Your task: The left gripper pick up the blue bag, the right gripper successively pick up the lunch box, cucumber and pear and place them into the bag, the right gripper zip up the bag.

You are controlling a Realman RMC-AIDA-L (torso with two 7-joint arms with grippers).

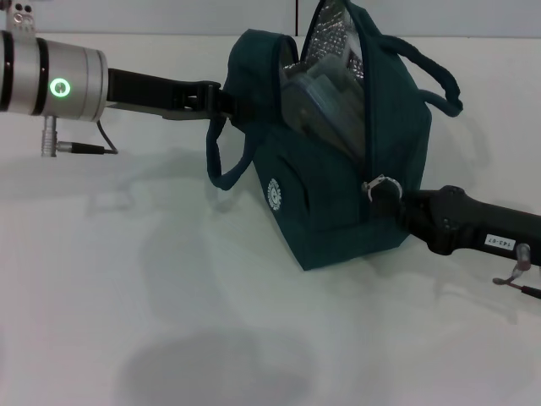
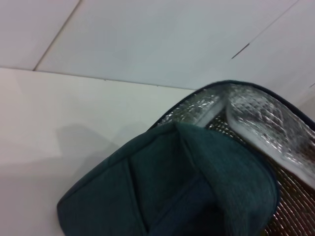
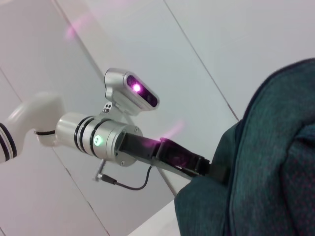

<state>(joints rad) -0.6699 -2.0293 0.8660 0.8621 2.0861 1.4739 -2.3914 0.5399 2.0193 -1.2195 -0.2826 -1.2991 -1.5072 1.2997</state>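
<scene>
At frame centre the left gripper (image 1: 221, 100) is clenching the blue bag (image 1: 338, 178); the right gripper (image 1: 390, 199) is apparently pinching the zipper ring (image 1: 380, 185). Zipping step; next calls for pulling upward.

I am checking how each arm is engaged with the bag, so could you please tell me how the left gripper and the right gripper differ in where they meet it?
The left gripper meets the blue bag high up, at its end near a loop handle; the right gripper sits lower, at the zipper pull. The left gripper reaches in from the robot's left, the right gripper from its right. Both touch the bag, which gapes open at the top.
</scene>
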